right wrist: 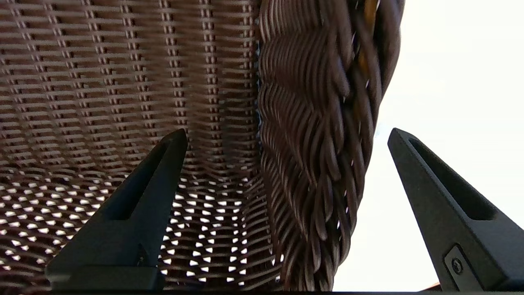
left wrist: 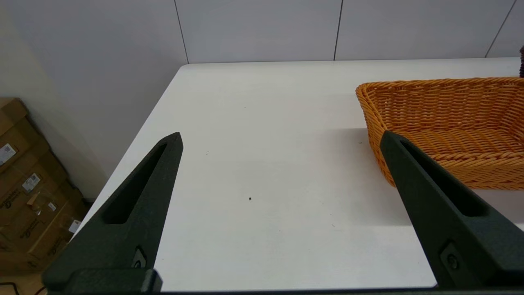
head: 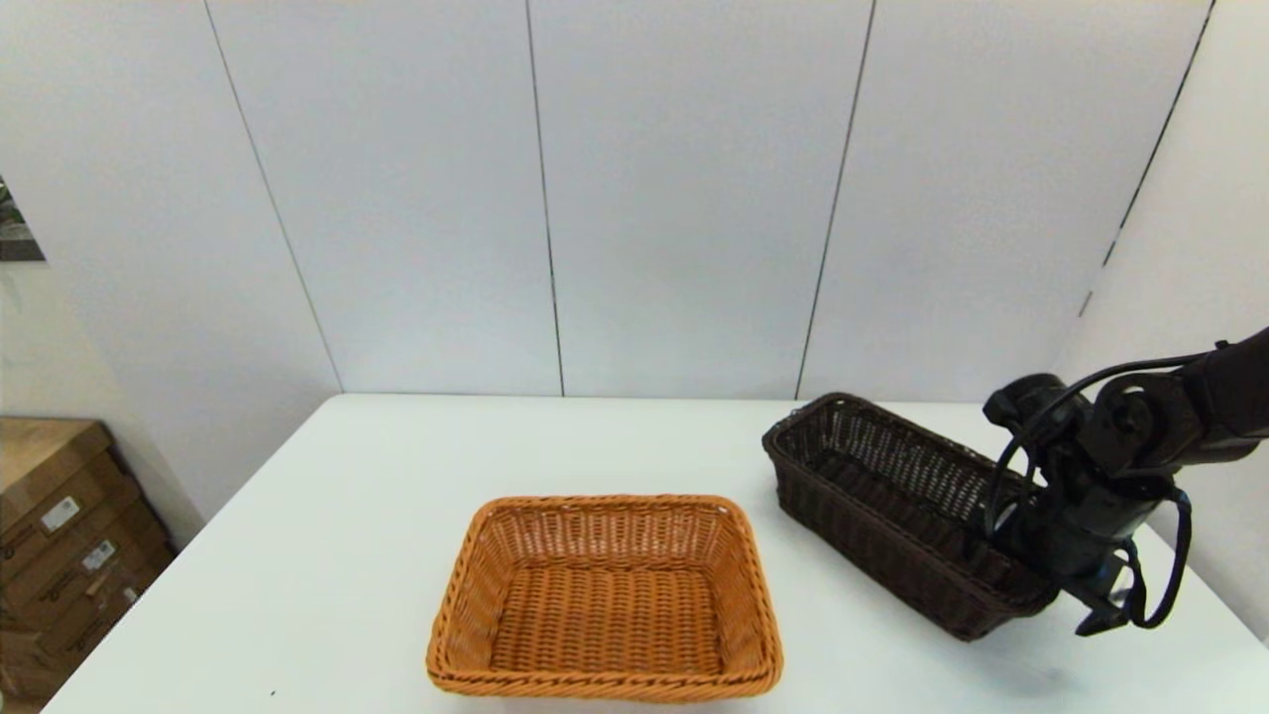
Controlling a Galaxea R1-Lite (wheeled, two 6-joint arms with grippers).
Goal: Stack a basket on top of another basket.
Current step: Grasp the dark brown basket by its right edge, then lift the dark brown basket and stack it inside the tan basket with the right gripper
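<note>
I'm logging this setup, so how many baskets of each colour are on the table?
Dark brown basket: 1
Orange basket: 1
Total: 2 baskets on the white table.

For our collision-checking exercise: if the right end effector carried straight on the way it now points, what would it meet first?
The braided rim of the dark basket: it sits between the open fingers of the right end effector, one finger inside the basket and one outside. Depth is unclear.

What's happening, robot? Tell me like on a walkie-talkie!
Right gripper open, straddling dark basket's rim, not yet closed. Left gripper open, idle beside orange basket. Baskets apart on the table, nothing between them.
</note>
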